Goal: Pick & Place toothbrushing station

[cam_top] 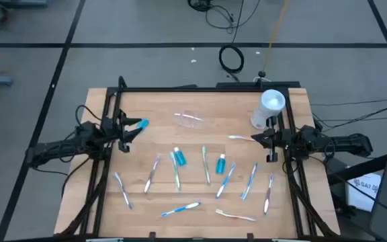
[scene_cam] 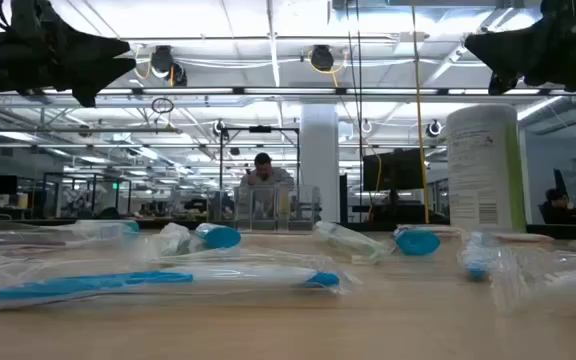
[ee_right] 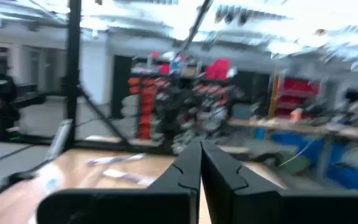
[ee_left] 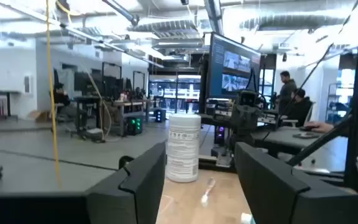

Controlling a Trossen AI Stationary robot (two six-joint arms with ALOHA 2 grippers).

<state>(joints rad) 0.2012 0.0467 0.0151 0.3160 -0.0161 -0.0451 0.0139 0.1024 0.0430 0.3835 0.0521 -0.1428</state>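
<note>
- The wooden surface (cam_top: 180,202) carries the whole toothbrushing set, spread loosely across its middle and near half.
- The tall white canister (cam_top: 269,107) stands at the far right corner; it is not part of my job, so I should steer clear of it.
- My left claw (cam_top: 134,128) hangs raised over the left edge, fingers spread, and a blue-tipped item sits between them in the high view. It is not gripped; it lies on the table below.
- My right claw (cam_top: 255,138) hovers at the right edge just beside the canister, clenched with nothing visibly in it; a pale toothbrush (cam_top: 239,137) lies right at its tip.
- The clear plastic holder stands upright at the far middle, apart from everything else.
- 2 teal toothpaste tubes (cam_top: 178,158) rest near the centre, with toothbrushes just beside them.
- About 10 slim toothbrushes fan out over the near half, for example the blue one (cam_top: 180,209) by the front edge.
- My judgement for doing this well: pick an isolated brush, line my fingers across its handle, come straight down, and close at its middle so it does not pivot.
</note>
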